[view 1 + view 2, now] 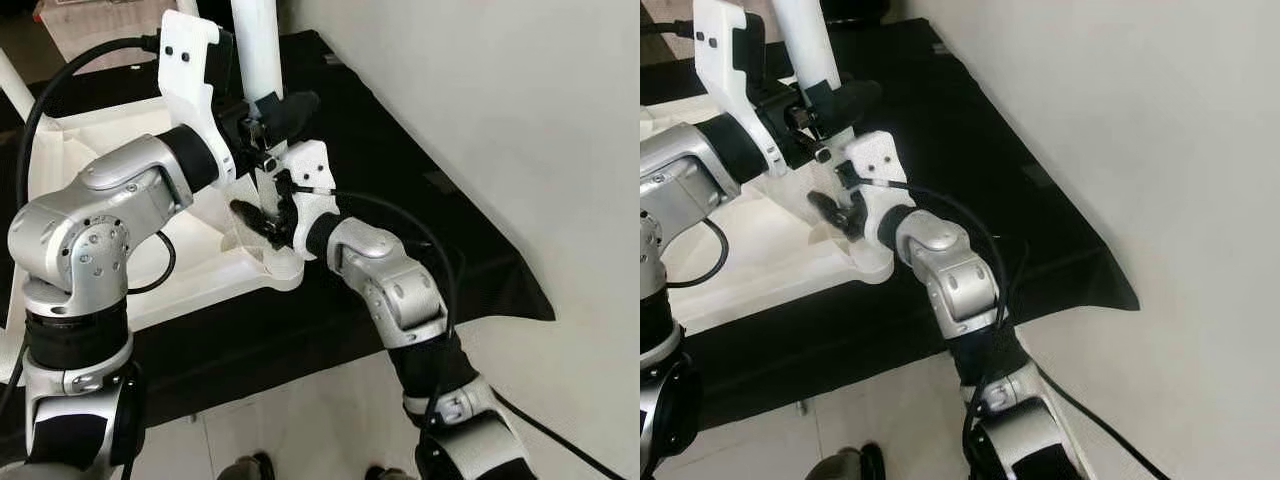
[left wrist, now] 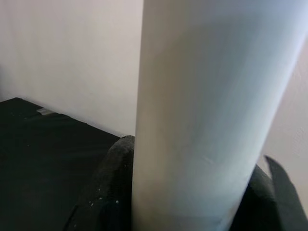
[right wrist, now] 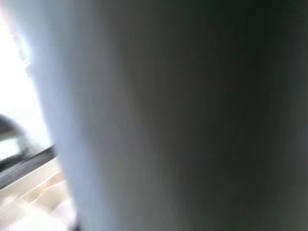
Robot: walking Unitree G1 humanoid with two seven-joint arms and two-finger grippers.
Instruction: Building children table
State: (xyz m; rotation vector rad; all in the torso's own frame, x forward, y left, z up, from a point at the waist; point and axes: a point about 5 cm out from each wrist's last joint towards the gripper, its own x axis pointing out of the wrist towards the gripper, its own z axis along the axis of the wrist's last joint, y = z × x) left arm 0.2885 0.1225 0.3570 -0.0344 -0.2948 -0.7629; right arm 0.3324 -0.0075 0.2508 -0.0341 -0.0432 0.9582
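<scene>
The left jaws (image 1: 285,108), just above the middle of the left eye view, are clamped around a white table leg (image 1: 258,45), with 2 padded black fingers (image 2: 108,185) pressed against the tube's sides in the left wrist view. The leg stands nearly upright, its long axis running from the jaws up and out through the top of the frame. Directly below, near the centre of the frame, the right jaws (image 1: 262,222) reach in at the leg's foot, where it meets the corner of the white table top (image 1: 190,270) lying upside down; I cannot tell whether these jaws are closed on anything or merely resting there, and the right wrist view is a blurred pale surface very close to the lens. The table top rests on a black cloth (image 1: 400,170) spread over a work table beside a pale wall (image 1: 520,120) that takes the right side of the frame. A 2nd white leg (image 1: 12,85) shows at the upper left edge. Judging from this, the step in hand is seating the leg into its corner socket: the left arm has the leg and steers it, so the coming move turns on keeping the axis straight over the socket while it goes down or turns.
</scene>
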